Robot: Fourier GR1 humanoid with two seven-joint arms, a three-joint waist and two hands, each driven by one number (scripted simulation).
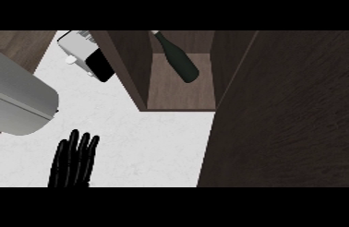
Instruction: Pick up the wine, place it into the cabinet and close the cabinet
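1. Nearest, at the lower left of the head view, the robot's black left hand rests with its fingers straight and pointing up, relaxed and holding nothing. It shows against the white, faintly marbled stone counter top.
2. The right hand does not show anywhere.
3. Filling the right side, a broad dark brown wood-grain cabinet door stands open; its flat panel shows fine streaks of grain.
4. At the left edge a smooth, grey, rounded metal body reaches over the counter; what it is cannot be told.
5. Further back, the dark brown wooden cabinet opens toward the view, with a lighter brown floor panel framed by darker side walls.
6. Inside that cabinet the slim dark green glass wine bottle sits on the floor panel, tilted in the view, its narrow neck toward the back and its wider rounded base toward the front.
7. Farthest, at the upper left, a light grey boxy toaster-like appliance with a glossy black face sits just beside the cabinet's left wall.
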